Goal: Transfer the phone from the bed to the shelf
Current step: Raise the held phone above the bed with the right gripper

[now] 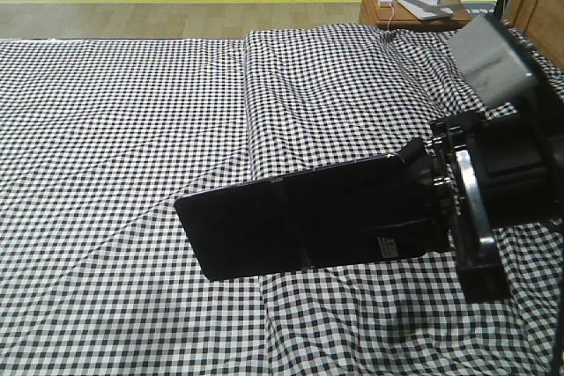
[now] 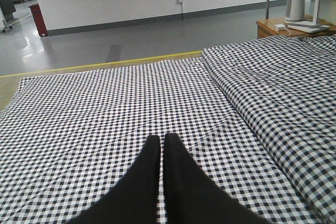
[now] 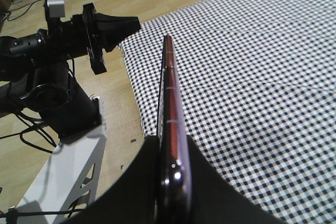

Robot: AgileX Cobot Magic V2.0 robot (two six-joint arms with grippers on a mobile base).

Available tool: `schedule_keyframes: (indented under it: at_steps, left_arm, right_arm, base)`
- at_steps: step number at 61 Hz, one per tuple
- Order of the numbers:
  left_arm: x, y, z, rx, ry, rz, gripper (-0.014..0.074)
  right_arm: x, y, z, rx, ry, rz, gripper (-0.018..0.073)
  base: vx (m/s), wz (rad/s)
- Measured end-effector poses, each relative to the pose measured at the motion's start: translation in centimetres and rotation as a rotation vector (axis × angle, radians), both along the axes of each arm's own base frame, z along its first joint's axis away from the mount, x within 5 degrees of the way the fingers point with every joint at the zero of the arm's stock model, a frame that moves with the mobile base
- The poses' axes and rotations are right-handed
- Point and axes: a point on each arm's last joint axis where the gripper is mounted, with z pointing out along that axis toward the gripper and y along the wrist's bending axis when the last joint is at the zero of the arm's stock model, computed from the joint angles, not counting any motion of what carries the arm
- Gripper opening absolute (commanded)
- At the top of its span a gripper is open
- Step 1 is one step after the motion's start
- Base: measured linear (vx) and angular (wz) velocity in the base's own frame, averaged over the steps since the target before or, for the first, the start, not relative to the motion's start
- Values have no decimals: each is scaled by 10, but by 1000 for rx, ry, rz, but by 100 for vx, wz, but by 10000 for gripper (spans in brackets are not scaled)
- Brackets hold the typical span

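1. The right gripper (image 1: 425, 204) was clenched on one short end of the phone (image 1: 300, 222), a finger on each face.
2. The phone jutted out from it, long axis roughly level, lifted clear of the bed (image 1: 132, 103) toward its near edge.
3. The left gripper (image 2: 161, 148) was held about level, closed and empty, off the bed's edge.

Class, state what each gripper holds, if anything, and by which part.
The right gripper holds the phone by one short end, pinching its flat faces; the left gripper, shut, holds nothing.
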Motion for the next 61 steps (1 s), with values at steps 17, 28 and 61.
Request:
schedule_keyframes:
  at_steps: [17, 28, 61]
  left_arm:
    - [0, 0, 0, 0, 0, 0, 1]
    - [0, 0, 0, 0, 0, 0, 1]
    - [0, 0, 0, 0, 0, 0, 1]
  right_arm:
    - [-7, -1, 5, 6, -23, 6, -2]
    - [-7, -1, 5, 6, -23, 6, -2]
    - [-7, -1, 5, 6, -23, 6, -2]
  base:
    - [0, 0]
    - [0, 0]
    - [0, 1]
